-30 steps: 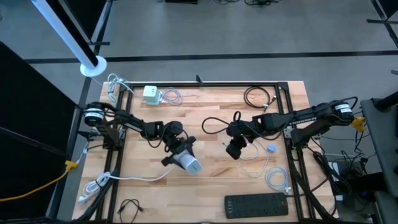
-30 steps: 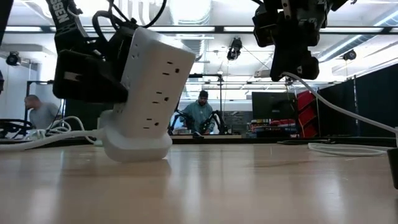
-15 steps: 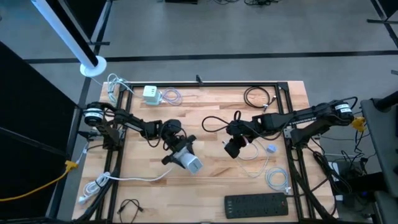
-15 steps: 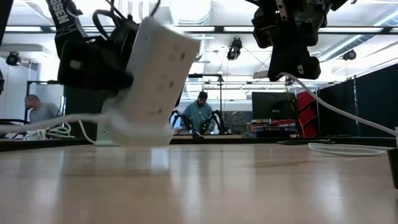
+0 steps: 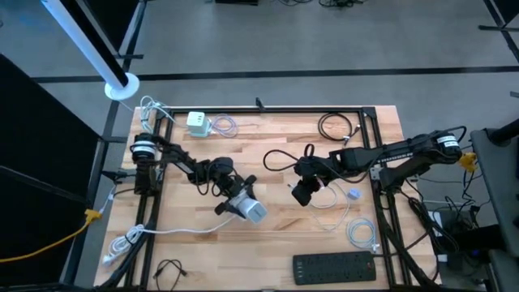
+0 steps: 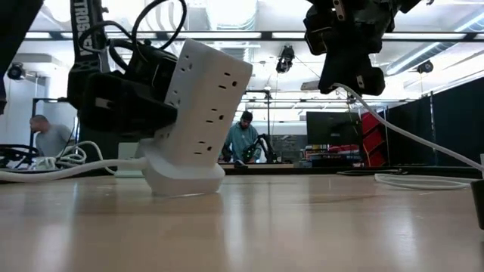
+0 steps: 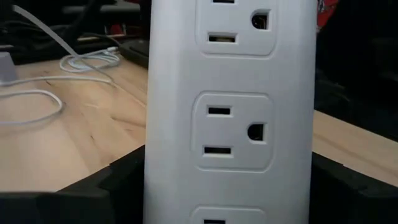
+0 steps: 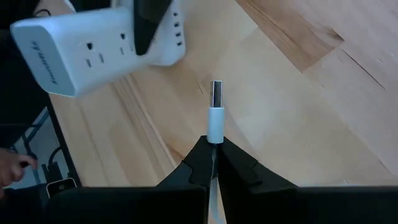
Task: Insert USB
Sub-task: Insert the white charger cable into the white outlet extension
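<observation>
Shifted: white power tower (image 6: 193,113) now further toward right tool (image 8: 211,146) | left tool (image 5: 229,195) grips tilted tower | right tool pinches USB plug (image 8: 215,109) above surface (image 5: 276,235)

The power tower (image 6: 198,106) is white. The USB plug (image 8: 215,109) is white with a silver tip. Both claws are black. The desk (image 5: 276,235) is light brown wood.

Wooden table (image 5: 276,227): cables, white adapter (image 5: 197,122), black strip (image 5: 334,268).
</observation>
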Robot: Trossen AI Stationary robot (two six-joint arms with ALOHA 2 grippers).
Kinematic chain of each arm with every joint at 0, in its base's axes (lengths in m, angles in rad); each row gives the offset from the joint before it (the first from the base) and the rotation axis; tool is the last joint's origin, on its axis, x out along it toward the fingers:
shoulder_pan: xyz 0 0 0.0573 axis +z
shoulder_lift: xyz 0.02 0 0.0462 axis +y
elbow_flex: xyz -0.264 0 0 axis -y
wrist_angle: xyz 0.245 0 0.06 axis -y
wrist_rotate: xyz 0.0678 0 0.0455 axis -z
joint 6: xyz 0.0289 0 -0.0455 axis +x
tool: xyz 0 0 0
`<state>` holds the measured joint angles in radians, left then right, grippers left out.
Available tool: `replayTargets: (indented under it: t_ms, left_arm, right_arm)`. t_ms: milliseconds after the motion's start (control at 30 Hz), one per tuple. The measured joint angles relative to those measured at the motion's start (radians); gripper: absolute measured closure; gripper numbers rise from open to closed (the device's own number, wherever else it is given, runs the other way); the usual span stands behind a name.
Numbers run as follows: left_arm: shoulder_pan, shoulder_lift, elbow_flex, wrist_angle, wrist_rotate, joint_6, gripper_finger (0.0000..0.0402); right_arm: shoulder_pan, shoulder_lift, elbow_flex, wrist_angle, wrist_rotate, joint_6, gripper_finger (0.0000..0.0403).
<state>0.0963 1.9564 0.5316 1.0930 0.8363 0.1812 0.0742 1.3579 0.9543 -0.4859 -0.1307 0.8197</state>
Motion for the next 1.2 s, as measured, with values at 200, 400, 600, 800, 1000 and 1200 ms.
replayTargets:
  t_ms: [200, 400, 600, 800, 1000, 1200]
  left_arm:
    - [0.018, 0.02, 0.0, 0.0, 0.007, 0.022, 0.0105]
    - [0.055, 0.013, -0.006, -0.053, -0.019, 0.114, 0.0105]
    - [0.085, 0.013, -0.011, -0.113, -0.02, 0.158, 0.0105]
    - [0.085, 0.003, -0.012, -0.116, -0.014, 0.147, 0.0105]
    - [0.085, -0.061, -0.012, -0.199, -0.063, 0.139, 0.0105]
    - [0.085, -0.134, -0.011, -0.317, -0.108, 0.151, 0.0105]
  right_arm:
    - [0.0, 0.0, 0.0, -0.001, 0.0, 0.007, 0.0402]
    - [0.0, 0.0, 0.0, -0.001, 0.001, 0.007, 0.0402]
    - [0.003, 0.0, 0.0, 0.002, 0.003, 0.008, 0.0402]
    - [0.009, 0.0, 0.0, 0.005, 0.01, 0.008, 0.0402]
    - [0.009, 0.0, 0.0, 0.005, 0.027, -0.008, 0.0402]
    - [0.009, 0.0, 0.0, 0.006, 0.028, -0.056, 0.0402]
